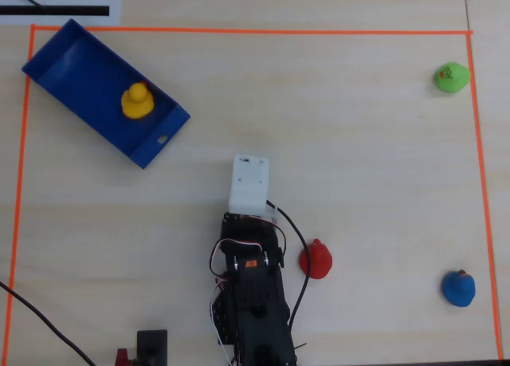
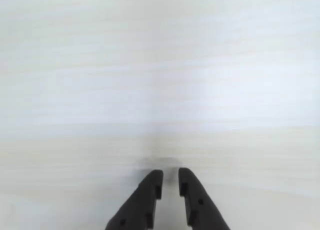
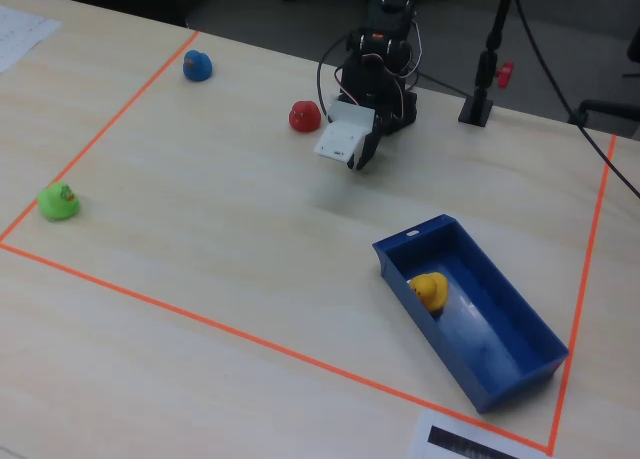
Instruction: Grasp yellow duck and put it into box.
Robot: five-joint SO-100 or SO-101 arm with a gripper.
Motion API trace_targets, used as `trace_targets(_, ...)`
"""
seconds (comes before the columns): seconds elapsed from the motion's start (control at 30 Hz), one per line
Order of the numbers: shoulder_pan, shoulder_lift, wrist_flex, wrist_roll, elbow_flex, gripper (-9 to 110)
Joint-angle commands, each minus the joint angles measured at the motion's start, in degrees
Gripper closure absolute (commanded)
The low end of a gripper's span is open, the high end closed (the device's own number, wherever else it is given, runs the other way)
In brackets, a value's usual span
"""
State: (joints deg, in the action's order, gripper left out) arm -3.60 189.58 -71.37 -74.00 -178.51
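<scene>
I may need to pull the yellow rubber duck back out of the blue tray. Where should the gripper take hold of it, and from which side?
Grip the small yellow rubber duck across its round body, below the smaller head, coming straight down from above. It sits upright inside the shallow dark blue plastic tray, whose low walls would likely block a sideways approach. The gripper holds nothing.

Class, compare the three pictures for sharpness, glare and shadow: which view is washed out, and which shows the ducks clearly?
The wrist view is washed out: the table is pale and featureless, with only the dark tool and a faint shadow ahead of it. The overhead view is evenly lit and sharp on the yellow duck in the box. The fixed view is clear, with a soft shadow below the arm.
</scene>
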Motion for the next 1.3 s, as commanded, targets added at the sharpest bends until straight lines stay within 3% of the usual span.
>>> trace_targets(0.0,-0.88,0.09,-1.14,-0.09,0.26,101)
trace_targets(1.27,0.18,0.09,-3.60,0.70,0.26,101)
